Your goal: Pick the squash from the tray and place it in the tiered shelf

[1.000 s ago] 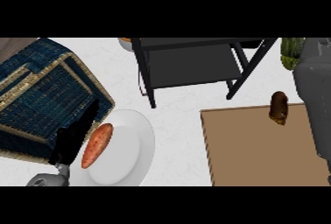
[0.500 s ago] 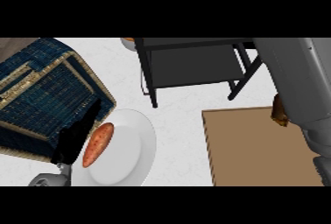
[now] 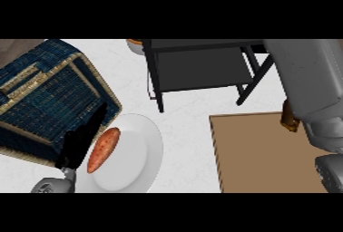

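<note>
Here the squash lies on the tray, right hand unseen behind its forearm.

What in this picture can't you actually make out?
- Squash on the tray: mostly hidden behind the right forearm.
- Right hand: hidden or cut off; its fingers cannot be seen.
- Left hand: a dark shape by the plate; finger pose unclear.
- Orange thing behind the shelf: cut off by the top edge.

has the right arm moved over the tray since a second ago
Yes. The right forearm has swung left from the view's edge, now over the tray's right side, mostly hiding the squash.
</note>
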Controlling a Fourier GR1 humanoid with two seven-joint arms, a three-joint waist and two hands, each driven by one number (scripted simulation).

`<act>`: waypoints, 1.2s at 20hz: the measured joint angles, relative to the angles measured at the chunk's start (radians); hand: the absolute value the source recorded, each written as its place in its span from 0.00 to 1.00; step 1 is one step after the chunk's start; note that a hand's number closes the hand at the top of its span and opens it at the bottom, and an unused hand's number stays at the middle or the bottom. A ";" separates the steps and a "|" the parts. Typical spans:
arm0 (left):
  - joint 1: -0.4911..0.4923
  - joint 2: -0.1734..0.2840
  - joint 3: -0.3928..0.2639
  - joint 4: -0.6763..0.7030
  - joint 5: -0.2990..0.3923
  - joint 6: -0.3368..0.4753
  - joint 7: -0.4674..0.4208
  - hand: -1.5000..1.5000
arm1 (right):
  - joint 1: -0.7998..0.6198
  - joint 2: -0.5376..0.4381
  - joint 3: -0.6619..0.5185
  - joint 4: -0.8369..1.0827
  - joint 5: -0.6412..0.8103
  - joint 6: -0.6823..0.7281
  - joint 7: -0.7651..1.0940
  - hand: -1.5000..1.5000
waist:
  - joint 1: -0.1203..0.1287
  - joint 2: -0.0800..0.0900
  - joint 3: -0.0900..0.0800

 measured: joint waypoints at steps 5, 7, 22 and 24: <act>-0.004 -0.005 -0.004 0.003 -0.009 0.006 -0.007 0.50 | 0.000 0.066 -0.167 0.001 -0.156 -0.091 -0.027 0.00 | 0.004 0.001 -0.004; -0.005 -0.005 -0.004 0.004 -0.011 0.006 -0.005 0.50 | 0.003 0.093 -0.214 -0.003 -0.202 -0.139 -0.066 0.00 | 0.005 0.000 -0.005; 0.031 -0.007 0.015 -0.021 -0.012 0.020 -0.018 0.50 | 0.037 0.088 -0.409 -0.036 -0.304 -0.571 -0.278 0.00 | -0.022 -0.001 -0.020; 0.044 0.000 0.025 -0.031 -0.007 0.020 -0.008 0.50 | 0.080 0.047 -0.427 -0.056 -0.304 -0.573 -0.253 0.00 | -0.040 -0.003 -0.014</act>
